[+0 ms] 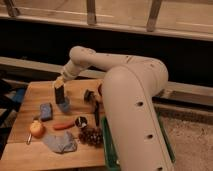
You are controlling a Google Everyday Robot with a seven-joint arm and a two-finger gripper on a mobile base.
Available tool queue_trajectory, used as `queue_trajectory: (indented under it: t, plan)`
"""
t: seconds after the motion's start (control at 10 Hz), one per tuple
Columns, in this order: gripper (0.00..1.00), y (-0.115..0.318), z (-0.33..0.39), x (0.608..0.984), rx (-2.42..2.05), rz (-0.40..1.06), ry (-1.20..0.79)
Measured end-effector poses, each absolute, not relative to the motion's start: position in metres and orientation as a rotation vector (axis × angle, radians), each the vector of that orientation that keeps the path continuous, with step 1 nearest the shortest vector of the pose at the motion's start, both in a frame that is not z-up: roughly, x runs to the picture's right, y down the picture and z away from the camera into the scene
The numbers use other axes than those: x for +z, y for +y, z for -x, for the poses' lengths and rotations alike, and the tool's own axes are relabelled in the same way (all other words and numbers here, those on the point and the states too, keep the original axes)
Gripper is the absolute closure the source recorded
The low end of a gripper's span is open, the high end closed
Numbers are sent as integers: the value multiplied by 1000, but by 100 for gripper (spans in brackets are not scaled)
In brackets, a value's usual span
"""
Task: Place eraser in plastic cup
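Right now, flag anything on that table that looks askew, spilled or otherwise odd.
Nothing looks spilled or damaged. The gripper hangs over the plastic cup, with its dark fingers above the cup's mouth. The crumpled grey cloth near the table's front edge is merely untidy.

1. The robot's arm (131, 95) is a thick, smooth shell in off-white, glossy under the room light.
2. Its big near segment is rounded like a barrel, with a few small dark round dots, perhaps screws, down its side.
3. The shell narrows through bulbous rounded joints toward the far left.
4. The gripper (59, 82), far left over the table, is small, with dark fingers below a pale yellowish part (58, 80).
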State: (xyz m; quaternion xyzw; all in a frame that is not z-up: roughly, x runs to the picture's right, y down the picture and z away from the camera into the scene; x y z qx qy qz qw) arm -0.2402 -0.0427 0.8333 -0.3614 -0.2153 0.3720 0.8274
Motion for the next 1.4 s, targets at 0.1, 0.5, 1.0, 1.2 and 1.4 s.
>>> queue_trajectory:
  t: [0.1,0.5,1.0,1.2,1.4]
  plan:
    - [100,-42,239,837,794,767,-450]
    - [100,-45,226,848,815,742,-439]
    - [81,-23,223,859,856,759,-435]
    - [60,-14,226,859,867,771,-434]
    - [38,-9,225,860,882,777,-436]
